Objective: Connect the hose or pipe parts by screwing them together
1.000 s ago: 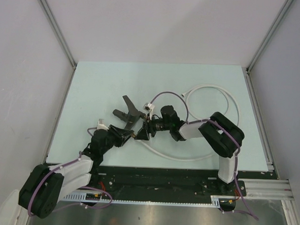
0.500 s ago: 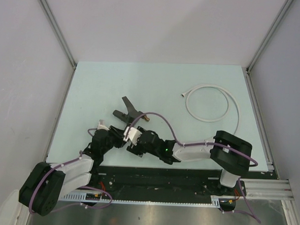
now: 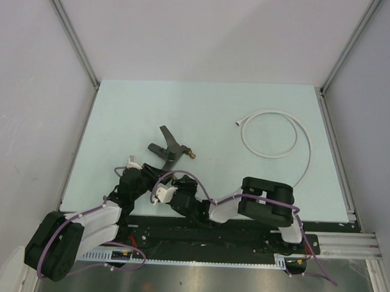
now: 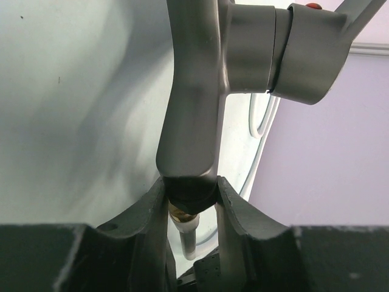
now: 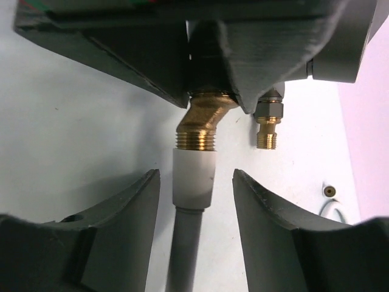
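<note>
The dark grey tap fitting (image 3: 172, 147) lies at table centre with its lever handle (image 4: 304, 55) pointing away. My left gripper (image 3: 159, 172) is shut on the fitting's dark lower end (image 4: 191, 191). The white hose (image 3: 292, 120) loops at the back right with one free end (image 3: 238, 124). Its other end, a white connector (image 5: 194, 176), sits against the fitting's brass thread (image 5: 197, 137). My right gripper (image 5: 196, 182) is open, its fingers on either side of that connector with gaps on both sides. A second brass end (image 5: 267, 131) shows beside it.
The right arm (image 3: 263, 203) lies folded low along the table's near edge and covers the near stretch of hose. Purple cables (image 3: 181, 177) arch over both wrists. Grey walls and metal rails (image 3: 336, 144) bound the table.
The right arm has turned its gripper and lowered it a little, ending just under the left gripper. The near stretch of hose moved with it. The left gripper kept still on the fitting.
</note>
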